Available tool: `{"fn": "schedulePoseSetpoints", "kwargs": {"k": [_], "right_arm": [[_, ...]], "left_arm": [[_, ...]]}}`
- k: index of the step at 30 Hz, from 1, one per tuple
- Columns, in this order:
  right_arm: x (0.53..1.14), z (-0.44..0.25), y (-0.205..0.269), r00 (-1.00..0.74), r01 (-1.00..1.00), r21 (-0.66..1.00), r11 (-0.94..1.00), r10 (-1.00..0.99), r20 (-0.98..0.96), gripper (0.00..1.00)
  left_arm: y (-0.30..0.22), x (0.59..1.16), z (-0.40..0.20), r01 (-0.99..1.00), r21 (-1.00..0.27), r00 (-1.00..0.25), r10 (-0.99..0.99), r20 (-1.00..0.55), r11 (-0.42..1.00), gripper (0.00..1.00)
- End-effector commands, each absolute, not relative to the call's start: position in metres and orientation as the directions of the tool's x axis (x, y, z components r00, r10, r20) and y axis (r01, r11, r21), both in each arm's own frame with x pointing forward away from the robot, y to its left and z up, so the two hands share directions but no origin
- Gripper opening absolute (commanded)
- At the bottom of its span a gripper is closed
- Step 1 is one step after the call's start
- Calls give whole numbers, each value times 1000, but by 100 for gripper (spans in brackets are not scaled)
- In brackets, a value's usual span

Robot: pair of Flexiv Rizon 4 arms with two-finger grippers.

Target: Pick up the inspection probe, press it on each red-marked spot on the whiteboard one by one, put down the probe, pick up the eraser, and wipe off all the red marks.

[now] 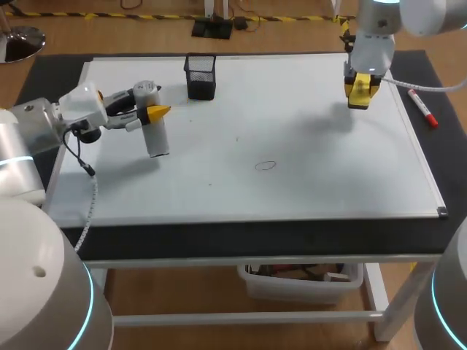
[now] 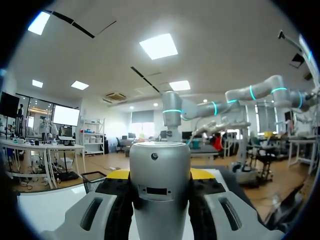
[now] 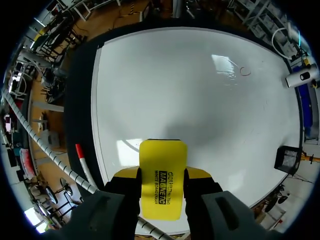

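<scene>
The silver cylindrical probe (image 1: 156,131) is held nearly upright over the left part of the whiteboard (image 1: 314,175), its lower end clear of the board. My left gripper (image 1: 152,117) is shut on the probe's upper part; in the left wrist view the probe (image 2: 160,192) fills the gap between the fingers of the left gripper (image 2: 160,175). My right gripper (image 1: 360,93) hovers over the board's far right, shut on the yellow eraser (image 1: 360,89). The eraser (image 3: 161,185) sits clamped in the right gripper (image 3: 161,176) above the whiteboard (image 3: 175,85). One small drawn oval mark (image 1: 265,165) lies mid-board, also visible as the mark (image 3: 245,71).
A black mesh pen holder (image 1: 201,76) stands at the board's far side, just right of the probe. A red marker (image 1: 422,108) lies on the dark mat off the board's right edge, near the right gripper. A cable runs past it.
</scene>
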State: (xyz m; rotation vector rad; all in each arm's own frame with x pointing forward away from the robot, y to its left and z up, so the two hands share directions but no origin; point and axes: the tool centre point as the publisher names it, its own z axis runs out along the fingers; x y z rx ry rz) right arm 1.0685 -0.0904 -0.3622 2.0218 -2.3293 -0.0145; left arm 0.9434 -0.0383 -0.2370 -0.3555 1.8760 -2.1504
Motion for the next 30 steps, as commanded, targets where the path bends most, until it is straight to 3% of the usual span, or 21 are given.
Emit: {"fn": "schedulePoseSetpoints", "kwargs": {"k": [1, 18, 30], "right_arm": [[1042, -354, -68, -119, -993, 25, 119, -993, 29, 0], [916, -354, 75, 144, -989, -20, -146, -987, 74, 0], [877, -366, 147, 236, -971, -26, -239, -968, 87, 0]], "left_arm": [[-38, 944, -237, 38, -991, -935, -354, 11, -130, 0], [-38, 944, -237, 38, -991, -935, -354, 11, -130, 0], [-38, 944, -237, 38, -991, -935, -354, 11, -130, 0]]}}
